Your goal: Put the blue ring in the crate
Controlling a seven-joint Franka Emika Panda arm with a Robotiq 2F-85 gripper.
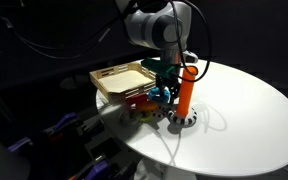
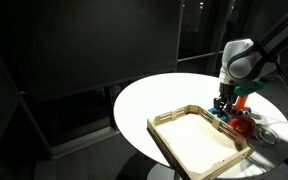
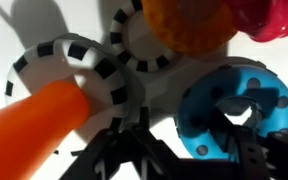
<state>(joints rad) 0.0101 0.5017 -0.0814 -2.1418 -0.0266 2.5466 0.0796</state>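
Note:
The blue ring [image 3: 216, 112] lies flat on the white table, right under my gripper [image 3: 189, 152]. In the wrist view one dark finger stands left of the ring with a strip of table between them. The other finger reaches over the ring's hole, so the fingers straddle its near-left wall. The gripper is open. In both exterior views the gripper [image 1: 167, 82] [image 2: 224, 101] hangs low over the ring [image 1: 163, 95], just beside the crate [image 1: 119, 78] [image 2: 189, 148], a shallow light-wood tray that holds nothing.
An orange peg [image 1: 185, 92] [image 3: 34, 125] on a checkered base [image 3: 89, 70] stands right next to the gripper. A red ring [image 2: 243, 125] [image 3: 274, 20] and an orange-yellow piece [image 3: 189, 25] lie close by. The round white table [image 1: 254, 120] drops off at its edge.

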